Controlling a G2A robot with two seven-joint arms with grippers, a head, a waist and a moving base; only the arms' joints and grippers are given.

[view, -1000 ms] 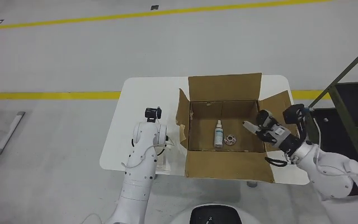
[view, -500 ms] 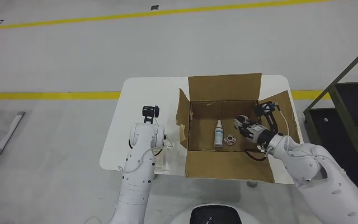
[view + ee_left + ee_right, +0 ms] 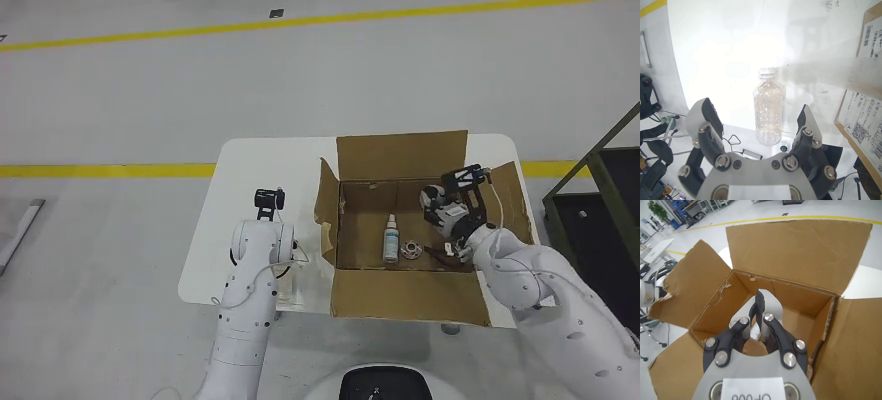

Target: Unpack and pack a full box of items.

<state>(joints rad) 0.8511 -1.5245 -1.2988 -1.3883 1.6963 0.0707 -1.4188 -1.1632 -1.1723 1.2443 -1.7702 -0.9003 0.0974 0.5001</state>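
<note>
An open cardboard box (image 3: 400, 293) stands on the right half of the white table (image 3: 262, 165). On its floor lie a small white bottle (image 3: 390, 238) and a small ring-shaped part (image 3: 411, 246). My right gripper (image 3: 436, 205) hangs over the box's right side, pointing nearly level. In the right wrist view this gripper (image 3: 758, 302) is shut with nothing seen between its pads, above the box (image 3: 797, 249). My left gripper (image 3: 759, 117) is open over the table left of the box. A clear plastic bottle (image 3: 768, 109) lies on its side between the spread fingers, cap pointing away.
All of the box's flaps are folded outward; the left flap (image 3: 326, 215) has torn edges and stands close to the left arm (image 3: 265, 240). A labelled side of the box (image 3: 866, 34) is near the clear bottle. A dark rack (image 3: 600, 190) stands beyond the table's right end.
My right arm has swung from the box's right flap to above the box interior and turned a little. The left arm has hardly moved.
</note>
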